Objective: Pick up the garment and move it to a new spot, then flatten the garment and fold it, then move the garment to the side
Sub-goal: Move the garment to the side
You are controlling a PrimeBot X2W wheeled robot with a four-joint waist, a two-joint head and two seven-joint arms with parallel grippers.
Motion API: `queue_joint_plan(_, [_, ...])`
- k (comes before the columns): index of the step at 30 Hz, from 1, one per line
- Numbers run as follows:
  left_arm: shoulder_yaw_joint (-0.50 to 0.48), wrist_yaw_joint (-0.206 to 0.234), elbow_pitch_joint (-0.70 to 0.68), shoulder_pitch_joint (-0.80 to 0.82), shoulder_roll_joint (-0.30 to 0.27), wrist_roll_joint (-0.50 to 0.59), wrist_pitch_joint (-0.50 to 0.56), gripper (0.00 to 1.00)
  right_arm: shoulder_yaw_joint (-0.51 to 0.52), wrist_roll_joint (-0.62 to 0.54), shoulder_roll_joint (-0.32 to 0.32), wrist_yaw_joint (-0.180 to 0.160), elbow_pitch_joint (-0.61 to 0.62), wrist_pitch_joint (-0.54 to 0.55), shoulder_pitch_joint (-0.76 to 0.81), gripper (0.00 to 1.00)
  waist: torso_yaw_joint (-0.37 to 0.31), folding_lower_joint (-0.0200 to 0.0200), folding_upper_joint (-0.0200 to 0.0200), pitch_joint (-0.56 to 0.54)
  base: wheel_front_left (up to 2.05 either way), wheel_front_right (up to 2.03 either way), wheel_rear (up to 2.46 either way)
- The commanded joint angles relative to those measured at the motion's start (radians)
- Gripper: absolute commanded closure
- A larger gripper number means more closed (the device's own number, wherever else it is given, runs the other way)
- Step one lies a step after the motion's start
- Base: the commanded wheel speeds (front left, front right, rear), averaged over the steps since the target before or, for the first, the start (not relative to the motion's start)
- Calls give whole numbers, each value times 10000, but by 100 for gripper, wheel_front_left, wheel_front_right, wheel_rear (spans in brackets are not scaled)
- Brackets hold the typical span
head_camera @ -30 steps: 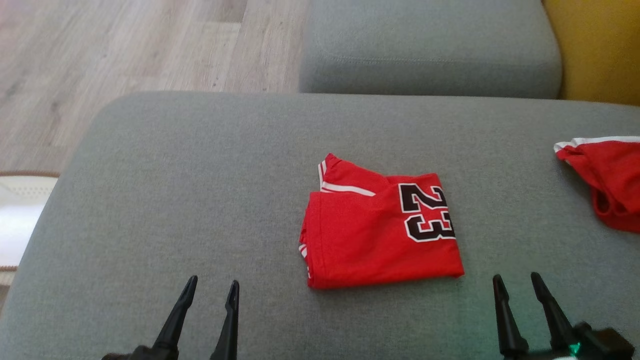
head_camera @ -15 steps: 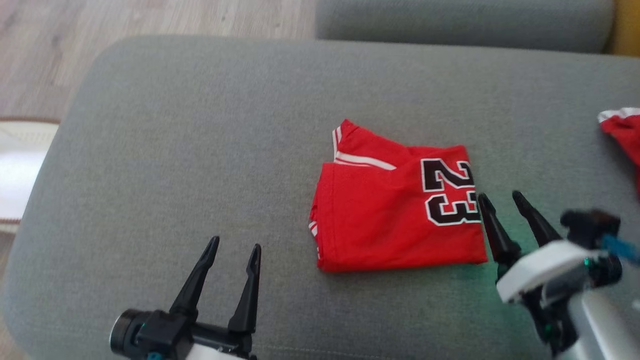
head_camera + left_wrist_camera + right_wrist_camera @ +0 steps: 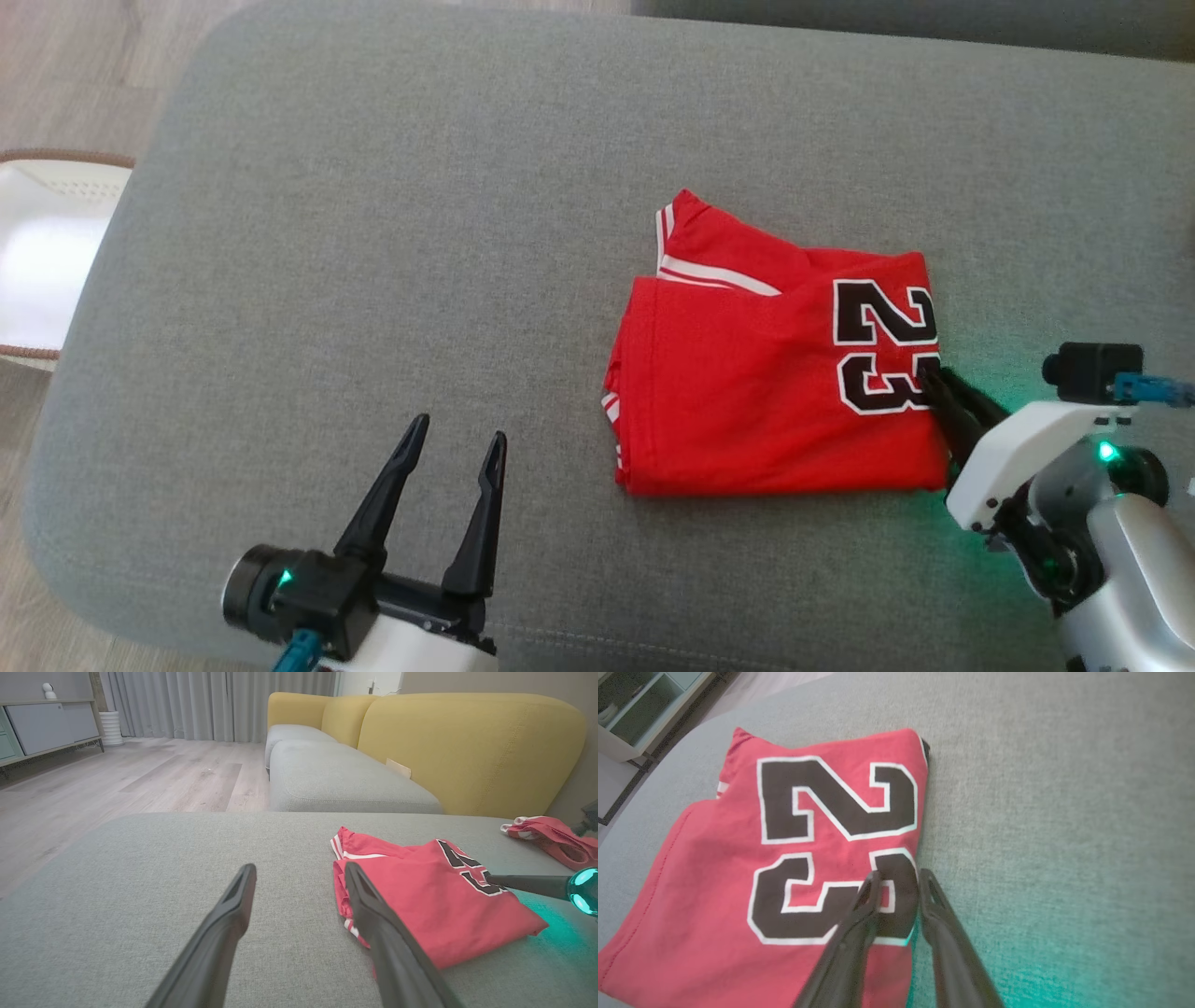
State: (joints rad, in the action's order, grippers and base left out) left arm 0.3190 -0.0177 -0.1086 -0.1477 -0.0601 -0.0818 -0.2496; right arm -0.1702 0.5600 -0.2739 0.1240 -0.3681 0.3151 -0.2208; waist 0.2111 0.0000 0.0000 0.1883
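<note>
The garment (image 3: 775,392) is a red jersey with a black "23", folded into a rough square on the grey sofa cushion (image 3: 373,233). It also shows in the left wrist view (image 3: 434,900) and the right wrist view (image 3: 738,858). My right gripper (image 3: 934,373) is at its right edge, level with the "3". There its jaws have narrowed onto the fold (image 3: 899,877), one finger on the cloth and the other at the edge. My left gripper (image 3: 457,434) stands open above bare cushion, to the left of the garment (image 3: 299,872) and apart from it.
A second red cloth (image 3: 551,835) lies at the cushion's far right. Behind stand yellow backrests (image 3: 467,742) and another grey seat (image 3: 336,779). A white object (image 3: 47,252) sits on the wooden floor off the cushion's left edge.
The head camera has tilted down, shifting the picture. My right gripper has moved forward to the garment's right edge and its jaws have narrowed there. The left gripper stays open.
</note>
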Motion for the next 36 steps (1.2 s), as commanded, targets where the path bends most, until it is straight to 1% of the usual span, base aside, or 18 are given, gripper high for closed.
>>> queue_joint_plan(1, [-224, 37, -294, 432, 96, -88, -122, 0, -239, 167, -181, 67, 190, 64, -395, 100, -9, 0, 0, 87, 0, 0, 0])
queue_joint_plan(4, [-188, 74, -324, 535, 97, -140, -122, 0, -336, 239, -261, 67, 139, 28, -596, 100, -68, 0, 0, 260, 0, 0, 0])
queue_joint_plan(7, [-179, 105, -369, 646, 97, -190, -122, 0, -293, 156, -502, 67, 231, -235, -845, 100, -211, 0, 0, 444, 0, 0, 0])
queue_joint_plan(13, [-150, 113, -454, 833, 98, -277, -122, 0, 78, -155, -1292, 67, 724, -364, -1495, 100, -826, 0, 0, 856, 0, 0, 0])
queue_joint_plan(14, [-150, 113, -454, 833, 98, -277, -122, 0, 78, -155, -1292, 67, 724, -364, -1495, 100, -826, 0, 0, 856, 0, 0, 0])
queue_joint_plan(16, [-118, 114, -492, 927, 98, -291, -122, 0, 311, -247, -1640, 67, 1001, -259, -1773, 100, -1085, 0, 0, 1049, 0, 0, 0])
queue_joint_plan(22, [-26, 87, -580, 1343, 98, -312, -122, 0, 1363, -603, -2669, 67, 2023, 352, -2558, 100, -1756, 0, 0, 1660, 0, 0, 0])
queue_joint_plan(26, [9, 17, -571, 1613, 98, -307, -122, 0, 2341, -902, -3237, 67, 2682, 928, -2854, 100, -2079, 0, 0, 2047, 0, 0, 0])
queue_joint_plan(31, [55, -64, -534, 1932, 98, -273, -122, 0, 3819, -1420, -3703, 67, 3218, 1640, -2990, 100, -2227, 0, 0, 2488, 0, 0, 0])
queue_joint_plan(34, [81, -84, -547, 2097, 98, -252, -122, 0, 4503, -2135, -3932, 67, 3395, 1927, -2970, 100, -2231, 0, 0, 2714, 0, 0, 0])
queue_joint_plan(35, [87, -108, -536, 2139, 98, -240, -122, 0, 4615, -2429, -3937, 67, 3408, 1911, -2980, 9, -2234, 0, 0, 2778, 0, 0, 0])
queue_joint_plan(36, [96, -143, -508, 2176, 98, -217, -122, 0, 4639, -2689, -3901, 67, 3414, 1806, -2991, 0, -2227, 0, 0, 2816, 0, 0, 0])
